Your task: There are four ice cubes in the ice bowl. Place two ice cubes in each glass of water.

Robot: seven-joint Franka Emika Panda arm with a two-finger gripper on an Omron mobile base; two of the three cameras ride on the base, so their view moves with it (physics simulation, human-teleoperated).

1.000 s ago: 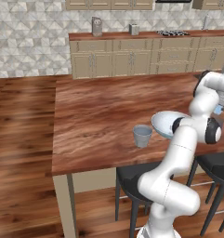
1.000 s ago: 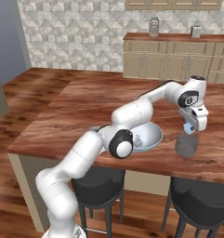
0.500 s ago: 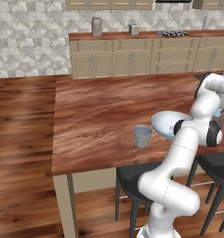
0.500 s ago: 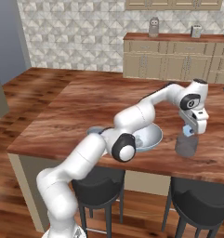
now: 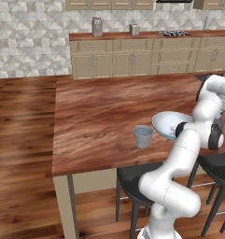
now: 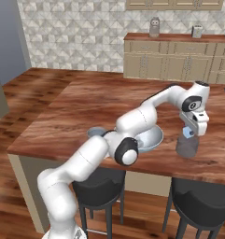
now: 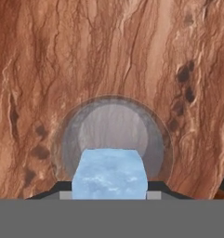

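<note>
One ice cube (image 7: 109,173) sits pinched between the fingers of the hand (image 6: 190,133), a pale blue-white, cloudy block with a flat top edge and roughly square face; it shows no clear long axis. No writing or label can be read on anything in these pictures. Straight below the hand stands a glass of water (image 6: 186,146), a translucent grey-blue tumbler, upright, mouth facing up toward the hand; from the hand view its round rim (image 7: 113,99) rings the cube, so the cube hangs over the opening and not beside it. Whether the cube touches the water cannot be told.

Just beside the hand, toward the arm's side, the ice bowl (image 6: 153,138) rests on the worktop (image 6: 90,107), wide, shallow, glossy and pale, partly hidden by the arm. Its contents are too small to make out. Farther off on that same side, beyond the bowl, the second glass of water (image 5: 143,136) stands upright, well apart from the hand, the same tapered, handleless shape. The wooden worktop is reddish brown with a strong grain. Dark stools (image 6: 200,198) stand under its near edge.
</note>
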